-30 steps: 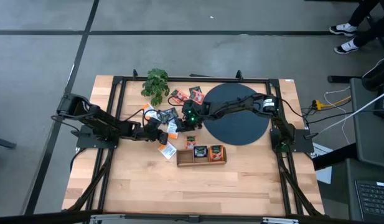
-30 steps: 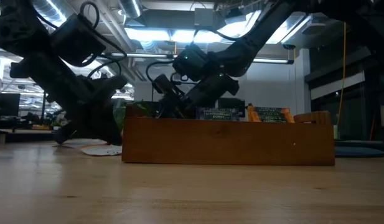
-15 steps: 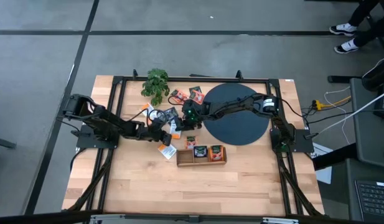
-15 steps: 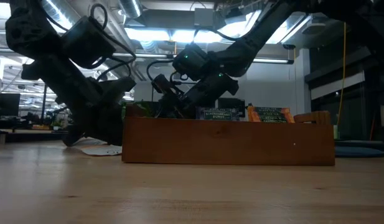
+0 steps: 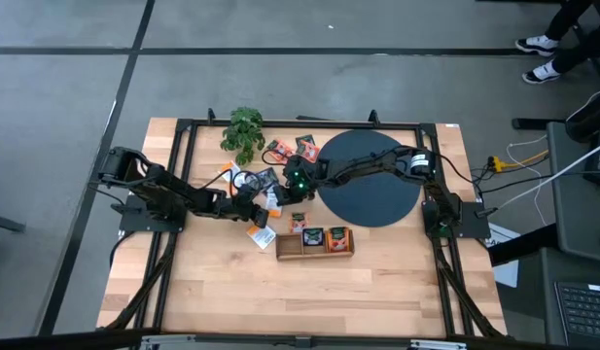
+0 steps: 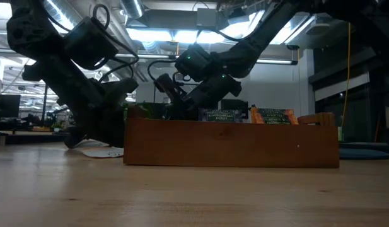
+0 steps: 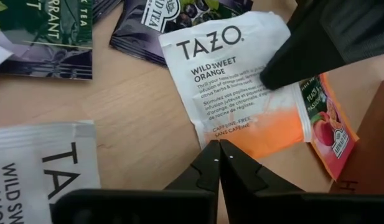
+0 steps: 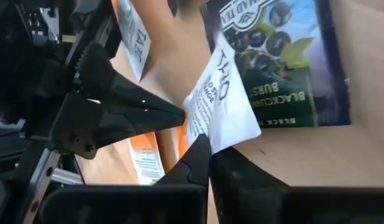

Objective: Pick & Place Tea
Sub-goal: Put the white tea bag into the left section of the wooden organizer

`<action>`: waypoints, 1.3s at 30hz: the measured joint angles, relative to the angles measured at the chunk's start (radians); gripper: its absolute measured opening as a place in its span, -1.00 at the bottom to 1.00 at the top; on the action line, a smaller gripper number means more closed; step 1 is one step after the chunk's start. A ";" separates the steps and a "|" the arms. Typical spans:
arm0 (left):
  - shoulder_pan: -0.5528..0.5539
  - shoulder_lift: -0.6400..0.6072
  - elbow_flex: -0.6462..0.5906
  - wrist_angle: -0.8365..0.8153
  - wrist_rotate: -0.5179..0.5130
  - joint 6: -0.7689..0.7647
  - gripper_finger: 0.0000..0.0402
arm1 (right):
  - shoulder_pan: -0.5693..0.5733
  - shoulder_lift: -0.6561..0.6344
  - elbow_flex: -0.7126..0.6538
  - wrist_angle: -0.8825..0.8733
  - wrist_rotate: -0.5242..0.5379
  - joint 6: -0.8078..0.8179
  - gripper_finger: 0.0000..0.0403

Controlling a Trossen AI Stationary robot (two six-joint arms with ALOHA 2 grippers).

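Note:
A white and orange TAZO tea packet lies among loose tea packets near the table's middle. My right gripper is shut on one side of it. My left gripper is shut, its tips at the packet's orange end. In the high view the two grippers meet at the pile, left and right. Dark packets and a second white packet lie flat on the wood beside it, and a peach packet lies by the wooden tray. My left gripper's shut fingertips meet the edge of the packet's orange end, slanting down from the table's left. Whether they pinch that edge or only touch it, I cannot tell. My right gripper pinches the packet's side edge between its two fingers, slanting down from the table's right. That side is raised and the packet stands tilted, its opposite part toward the table.
A wooden tray with upright packets stands just nearer than the pile. A black disc lies under the right arm. A small green plant stands at the far side, with more packets beside it.
My right gripper has shut on the white and orange packet's side without shifting its place.

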 joint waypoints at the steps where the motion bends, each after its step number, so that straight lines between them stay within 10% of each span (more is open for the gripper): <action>1: 0.000 0.000 0.000 0.000 0.002 0.001 -0.95 | 0.000 0.000 0.000 -0.001 -0.006 0.000 -0.94; 22: -0.001 -0.379 -0.004 -0.160 0.015 0.235 -0.89 | -0.004 -0.136 0.000 -0.135 -0.085 -0.270 -0.98; 39: 0.160 -0.673 -0.002 -0.193 0.219 0.355 -0.22 | -0.003 -0.271 0.003 -0.210 -0.096 -0.472 -0.98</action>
